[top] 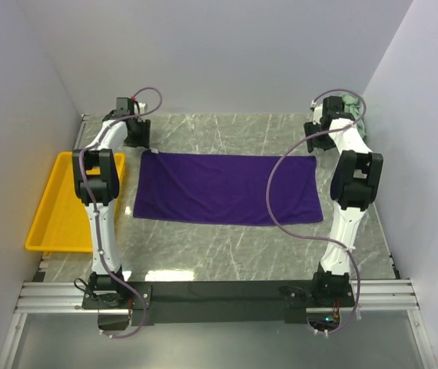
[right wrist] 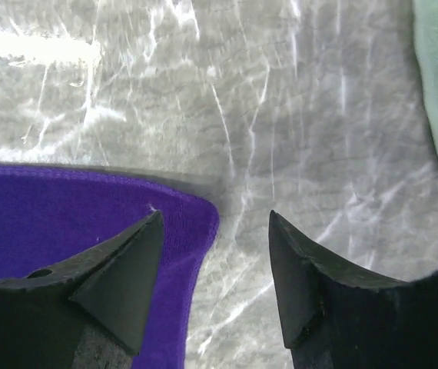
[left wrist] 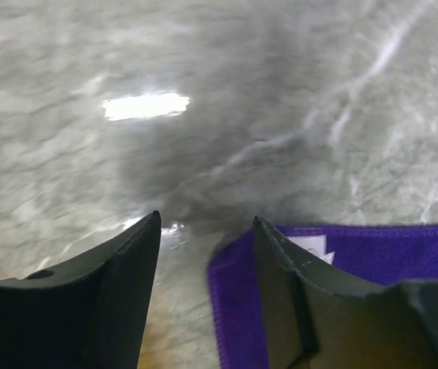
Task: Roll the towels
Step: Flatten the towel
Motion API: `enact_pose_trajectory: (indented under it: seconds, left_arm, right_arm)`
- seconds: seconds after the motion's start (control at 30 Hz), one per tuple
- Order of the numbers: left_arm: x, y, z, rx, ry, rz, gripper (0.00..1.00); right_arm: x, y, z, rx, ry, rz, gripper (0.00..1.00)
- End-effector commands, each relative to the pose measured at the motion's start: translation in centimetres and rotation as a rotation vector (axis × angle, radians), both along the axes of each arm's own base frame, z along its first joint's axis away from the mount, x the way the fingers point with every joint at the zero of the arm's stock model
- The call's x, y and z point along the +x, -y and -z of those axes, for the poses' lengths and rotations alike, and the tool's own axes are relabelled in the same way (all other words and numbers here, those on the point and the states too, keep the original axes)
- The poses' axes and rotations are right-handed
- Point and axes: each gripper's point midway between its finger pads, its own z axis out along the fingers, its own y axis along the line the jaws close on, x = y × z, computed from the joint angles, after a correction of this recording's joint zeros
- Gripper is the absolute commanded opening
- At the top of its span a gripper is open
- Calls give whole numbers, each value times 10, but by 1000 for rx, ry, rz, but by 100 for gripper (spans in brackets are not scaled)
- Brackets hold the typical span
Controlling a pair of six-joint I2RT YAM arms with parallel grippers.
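Now the purple towel lies spread flat across the middle of the table, its long side running left to right. The left gripper hangs over the towel's far left corner with jaws spread, pinching nothing. The right gripper straddles the far right corner, likewise spread and empty. The mint green towel sits bunched in the table's far right corner. A yellow tray lies at the left edge.

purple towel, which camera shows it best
Top external: it shows the whole purple towel spread flat on the table. The left wrist view catches only one corner with a white label, the right wrist view only another corner.
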Motion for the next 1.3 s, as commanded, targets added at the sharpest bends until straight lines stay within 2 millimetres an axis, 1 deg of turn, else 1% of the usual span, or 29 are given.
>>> enact_pose_trajectory:
  seconds: [0.0,0.03,0.07,0.1,0.13,0.17,0.2,0.23,0.27,0.3,0.33,0.37,0.4,0.43,0.47,0.5,0.53,0.57,0.67,0.7,0.77,0.8,0.83,0.93,1.07,1.13,1.2,1.23,1.27]
  left_arm:
    - [3,-14,-32,-75,32,-79,57]
    - [-1,-15,-50,-85,53,-60,57]
    - [-10,-10,-52,-106,40,-28,56]
    - [-15,-6,-73,-115,68,-7,55]
    - [-26,-4,-77,-98,60,65,54]
    - [-43,5,-73,-129,27,118,51]
    - [-54,9,-75,-134,10,155,50]
    - [-74,12,-75,-125,-13,198,49]
    - [-90,13,-72,-128,-49,215,46]
    - [-102,12,-79,-118,-52,225,44]
    - [-114,11,-74,-103,-77,250,42]
    - [-139,12,-56,-112,-153,255,39]
    - [-150,11,-59,-104,-156,257,38]
    - [-161,12,-55,-104,-174,271,37]
    - [-182,13,-40,-113,-224,269,36]
    - [-190,12,-42,-106,-218,273,36]
    - [-198,13,-38,-103,-229,281,36]
    - [-211,13,-30,-102,-251,281,36]
    - [-235,13,-14,-98,-307,289,35]
    - [-239,14,-13,-96,-310,294,34]
    - [-250,16,-3,-82,-334,302,35]
    - [-254,17,0,-73,-340,303,35]
    - [-258,17,7,-50,-349,301,34]
    - [-264,21,16,-9,-358,310,33]
    - [-267,8,28,72,-380,276,30]
    - [-274,2,32,100,-403,266,29]
    - [-278,-8,31,151,-409,259,28]
    - [-285,-11,33,165,-423,261,28]
    - [-287,-14,29,184,-415,261,28]
  right_arm:
    - [-13,3,-58,22,60,31,64]
    - [-25,1,-60,34,31,15,62]
    - [-34,-3,-63,43,18,-35,61]
    - [-51,-8,-69,52,0,-65,60]
    - [-70,-14,-67,70,-56,-93,56]
    - [-83,-18,-67,75,-87,-146,52]
    - [-104,-25,-65,99,-127,-171,49]
    - [-123,-28,-61,107,-179,-202,41]
    - [-135,-31,-59,115,-204,-215,38]
    - [-157,-34,-53,124,-248,-227,35]
    - [-168,-34,-49,119,-273,-246,29]
    - [-178,-34,-45,120,-290,-246,27]
    - [-196,-36,-38,122,-317,-247,25]
    - [-202,-37,-34,116,-321,-252,24]
    - [-209,-38,-29,117,-330,-257,24]
    - [-223,-41,-21,122,-357,-260,24]
    - [-226,-45,-17,119,-358,-269,23]
    - [-236,-48,-10,122,-380,-267,22]
    - [-244,-56,2,104,-399,-287,21]
    - [-254,-57,11,98,-429,-291,21]
    - [-257,-55,19,63,-440,-293,21]
    - [-263,-54,26,59,-459,-290,21]
    - [-264,-53,29,53,-462,-290,21]
    - [-267,-46,39,14,-486,-275,21]
    - [-265,-33,46,-53,-508,-254,21]
    - [-266,-25,48,-94,-522,-248,21]
    - [-268,-19,50,-129,-533,-243,21]
    - [-269,-13,50,-158,-539,-241,21]
    - [-271,-11,50,-169,-541,-241,21]
